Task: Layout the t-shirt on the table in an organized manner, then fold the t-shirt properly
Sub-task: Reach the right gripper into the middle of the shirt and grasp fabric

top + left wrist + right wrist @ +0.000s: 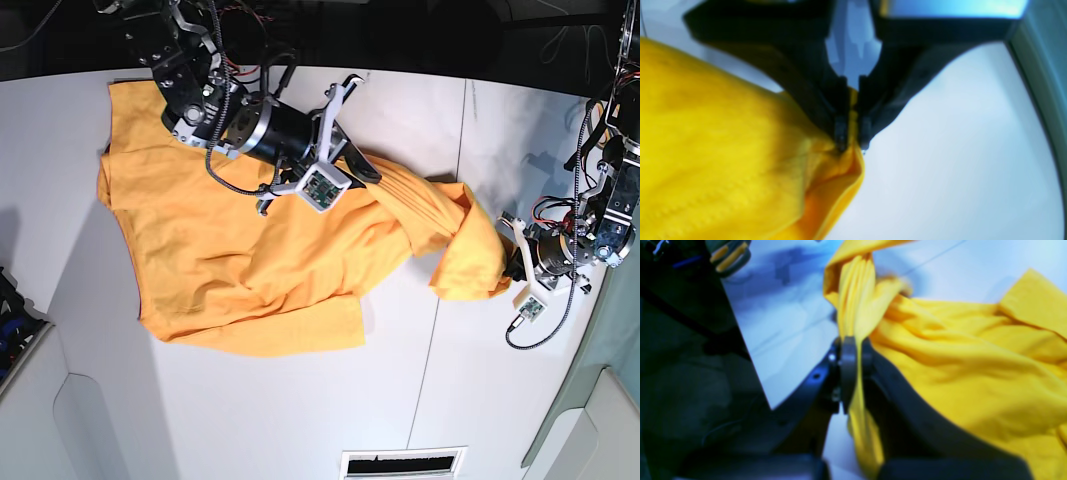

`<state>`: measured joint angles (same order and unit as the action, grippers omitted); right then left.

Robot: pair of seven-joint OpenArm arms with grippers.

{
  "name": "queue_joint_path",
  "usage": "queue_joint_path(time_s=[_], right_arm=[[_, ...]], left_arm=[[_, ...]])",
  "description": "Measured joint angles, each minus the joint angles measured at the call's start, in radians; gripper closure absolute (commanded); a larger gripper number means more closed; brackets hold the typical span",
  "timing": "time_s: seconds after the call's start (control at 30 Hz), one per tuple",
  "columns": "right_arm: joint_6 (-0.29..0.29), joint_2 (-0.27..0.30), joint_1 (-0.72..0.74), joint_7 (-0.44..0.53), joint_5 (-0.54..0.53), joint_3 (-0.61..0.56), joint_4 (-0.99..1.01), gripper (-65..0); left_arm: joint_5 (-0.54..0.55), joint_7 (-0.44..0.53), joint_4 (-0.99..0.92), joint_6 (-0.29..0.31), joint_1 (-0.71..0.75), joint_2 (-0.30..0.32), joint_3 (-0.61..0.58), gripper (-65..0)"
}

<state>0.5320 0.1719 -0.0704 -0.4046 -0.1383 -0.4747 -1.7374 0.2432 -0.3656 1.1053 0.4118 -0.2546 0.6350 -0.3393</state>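
Orange-yellow, one t-shirt (pixel 230 240) on one table (pixel 300 420), pinched by two grippers' jaws.

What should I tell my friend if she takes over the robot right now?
Left gripper: shut on an edge of the t-shirt.
Right gripper: shut on a bunched-up strip of it.
The shirt lies on the table, mostly spread on the right arm's side, twisted and rumpled between the two grippers.
Done: both grips are on.
Left: pull it flat, smooth it, then fold.
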Motion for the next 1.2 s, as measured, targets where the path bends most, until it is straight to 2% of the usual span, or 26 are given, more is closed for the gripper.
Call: queue_joint_path(time_s=[0.1,0.37,0.47,0.6,0.63,0.67,0.7,0.77,0.97,1.07,1.13,1.2], right_arm=[[0.003,0.045,-0.024,0.004,-0.015,-0.014,-0.006,0.0],[0.002,0.174,-0.075,0.019,-0.018,-0.099,-0.010,0.0],[-0.001,0.200,-0.099,0.020,-0.018,-0.134,-0.011,0.0],[-0.002,0.201,-0.104,0.022,-0.030,-0.143,-0.011,0.0],[-0.017,0.195,-0.101,0.024,-0.036,-0.143,-0.011,-2.9],[-0.032,0.184,-0.098,0.026,-0.037,-0.141,-0.011,-10.8],[-0.042,0.172,-0.097,0.010,-0.034,-0.138,-0.011,-18.0],[-0.042,0.147,-0.092,-0.003,-0.028,-0.139,-0.008,-26.2],[-0.054,0.019,-0.039,0.004,-0.034,-0.123,-0.008,-26.9],[-0.114,-0.036,-0.029,-0.001,-0.025,-0.088,-0.009,-26.9],[-0.164,-0.085,-0.026,-0.001,0.005,-0.055,-0.006,-26.9],[-0.182,-0.132,-0.002,0.003,0.024,-0.023,0.019,-26.9]], left_arm=[[-0.001,0.030,0.000,0.000,0.000,-0.003,0.000,0.0],[-0.004,0.034,0.000,0.001,0.003,-0.003,0.000,0.0],[-0.005,0.034,0.000,0.005,0.003,-0.003,-0.001,0.0],[-0.008,0.033,0.000,0.005,0.005,-0.003,-0.001,0.0],[-0.011,0.033,0.000,0.004,0.005,-0.003,-0.001,0.0],[-0.018,0.033,0.000,-0.004,0.005,-0.003,-0.001,0.0],[-0.040,0.029,-0.002,-0.045,0.003,-0.004,-0.001,0.0],[-0.048,0.021,-0.005,-0.055,-0.006,0.010,0.003,0.0],[-0.047,0.003,-0.005,-0.054,-0.004,0.005,0.006,0.0],[-0.045,0.004,-0.005,-0.048,-0.004,0.005,0.006,0.0],[-0.045,0.003,-0.005,-0.012,-0.004,0.005,0.006,0.0],[-0.035,0.003,-0.005,0.002,-0.003,0.005,0.006,0.0]])
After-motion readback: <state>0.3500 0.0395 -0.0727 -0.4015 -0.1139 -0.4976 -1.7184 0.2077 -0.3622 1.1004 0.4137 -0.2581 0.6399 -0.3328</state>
